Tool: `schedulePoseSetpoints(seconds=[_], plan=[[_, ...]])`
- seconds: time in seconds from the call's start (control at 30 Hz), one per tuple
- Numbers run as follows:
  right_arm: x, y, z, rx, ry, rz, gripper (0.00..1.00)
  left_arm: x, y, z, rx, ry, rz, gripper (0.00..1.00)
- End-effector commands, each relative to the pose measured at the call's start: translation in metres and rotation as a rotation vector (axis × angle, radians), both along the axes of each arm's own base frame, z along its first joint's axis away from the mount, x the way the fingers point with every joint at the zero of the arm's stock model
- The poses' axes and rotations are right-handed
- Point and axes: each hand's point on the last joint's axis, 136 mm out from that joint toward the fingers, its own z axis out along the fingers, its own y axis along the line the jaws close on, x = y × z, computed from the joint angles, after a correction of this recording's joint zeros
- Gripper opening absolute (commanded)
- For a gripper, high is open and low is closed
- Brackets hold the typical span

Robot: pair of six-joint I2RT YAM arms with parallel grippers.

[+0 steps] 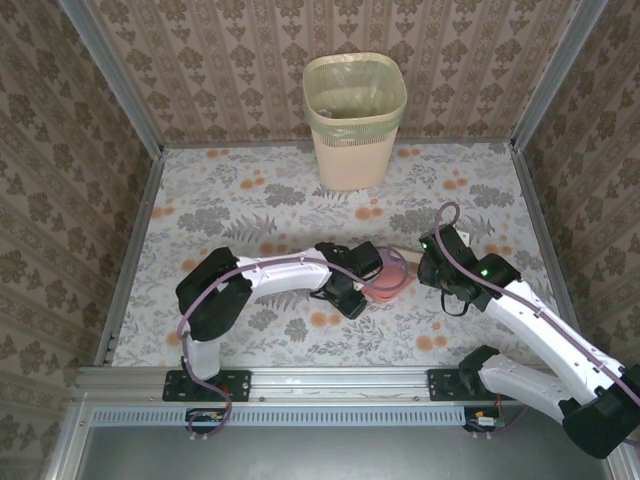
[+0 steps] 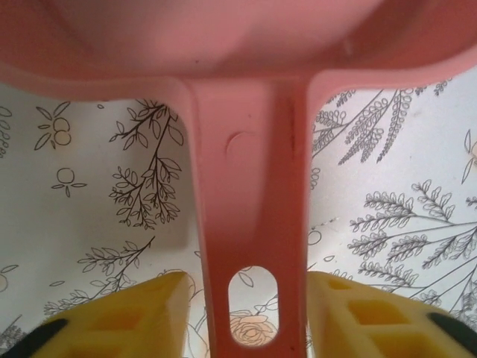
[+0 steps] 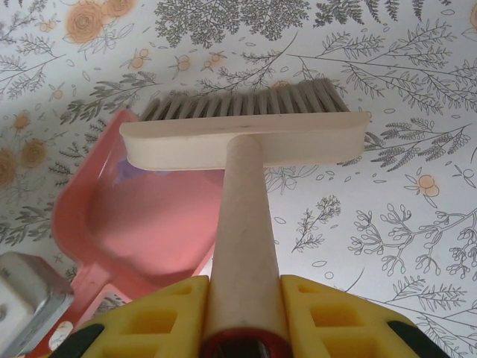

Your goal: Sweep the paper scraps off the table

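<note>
Left gripper [image 2: 250, 298] jaws stand spread beside the dustpan [image 3: 141, 224] handle; right gripper [image 3: 246, 298] pinches the brush [image 3: 246, 138]. 1 lilac paper scrap [image 3: 134, 168] lies in the dustpan, middle of the table [image 3: 387, 246]. Unheld, the dustpan may slide under brushing, spilling it.

The top camera stood above and behind the arms [image 1: 280, 270] and looked down and forward over the whole surface [image 1: 250, 200], from far away, up to the bin [image 1: 355, 120] at the far wall. The left wrist camera sat very near and low over the surface and looked along its yellow fingers [image 2: 141, 313] at the handle of the pink dustpan [image 2: 253, 194]. The right wrist camera looked from somewhat higher, down along its own fingers [image 3: 335, 313] and the brush [image 3: 246, 138]. All three views shared the dustpan and the surface around it.
</note>
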Motion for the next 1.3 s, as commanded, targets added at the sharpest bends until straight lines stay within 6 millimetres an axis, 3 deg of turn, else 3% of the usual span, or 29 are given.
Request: schedulePoseSetpoints(seconds=[0.0,0.17,0.27,0.6,1.03,1.27], plan=[[0.01,-0.004,0.005,-0.013,-0.045,-0.015,0.0,0.006,0.001,0.023,-0.061,-0.06,0.009,0.57],[0.011,-0.003,0.001,0.006,-0.046,-0.012,0.0,0.001,0.004,0.035,-0.139,-0.131,0.023,0.68],[0.01,-0.003,-0.001,0.011,-0.044,-0.01,0.0,-0.003,0.001,0.036,-0.226,-0.17,0.047,0.69],[0.01,-0.006,0.002,0.032,-0.052,-0.009,0.0,-0.007,-0.009,0.036,-0.415,-0.324,0.029,0.68],[0.007,-0.011,-0.001,0.043,-0.045,-0.013,0.0,-0.001,-0.015,0.017,-0.413,-0.357,0.034,0.47],[0.008,-0.01,0.0,0.046,-0.038,-0.009,0.0,-0.002,-0.012,0.009,-0.396,-0.348,0.03,0.58]])
